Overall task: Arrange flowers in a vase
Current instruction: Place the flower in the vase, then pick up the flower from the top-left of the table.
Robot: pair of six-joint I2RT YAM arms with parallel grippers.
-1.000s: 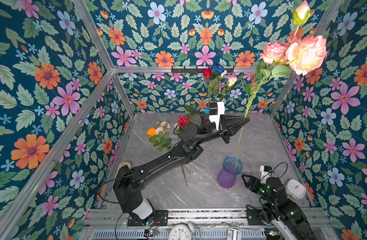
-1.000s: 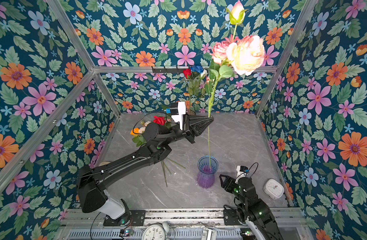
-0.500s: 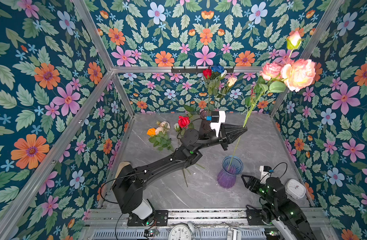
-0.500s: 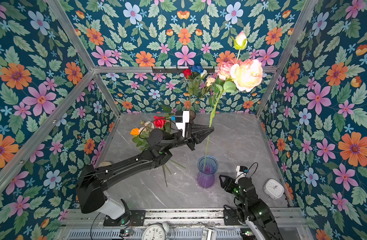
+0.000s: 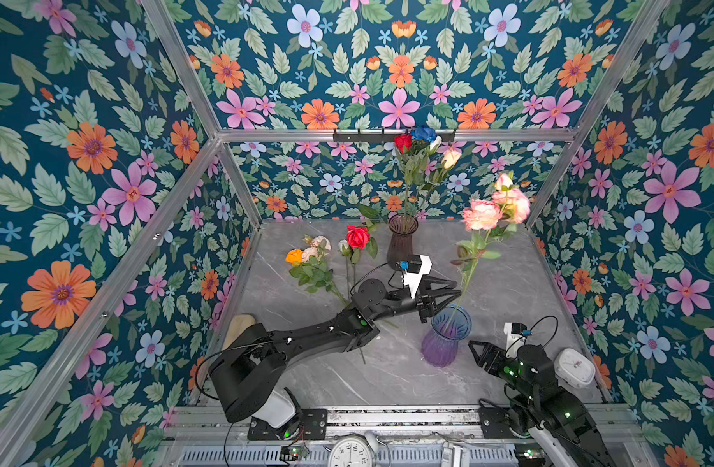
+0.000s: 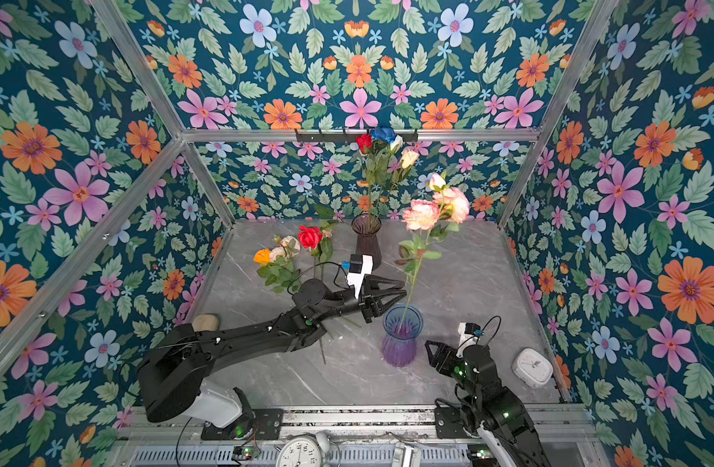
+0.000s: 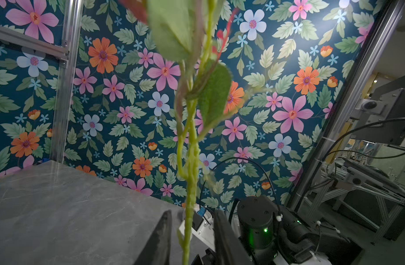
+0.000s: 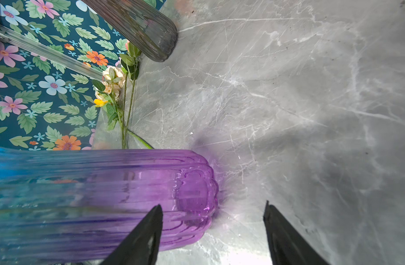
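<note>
We see the left end effector [image 5: 457,288] released, jaws apart around the stem [image 7: 190,165] of the pink roses [image 5: 482,214] in the purple vase [image 5: 444,343]. Beside the vase, the right end effector [image 5: 476,355] gapes empty.

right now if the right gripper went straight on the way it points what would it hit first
Probably the purple base of the blue-purple vase, just ahead of the open right gripper. Depth is unclear, so it may only clip it.
</note>
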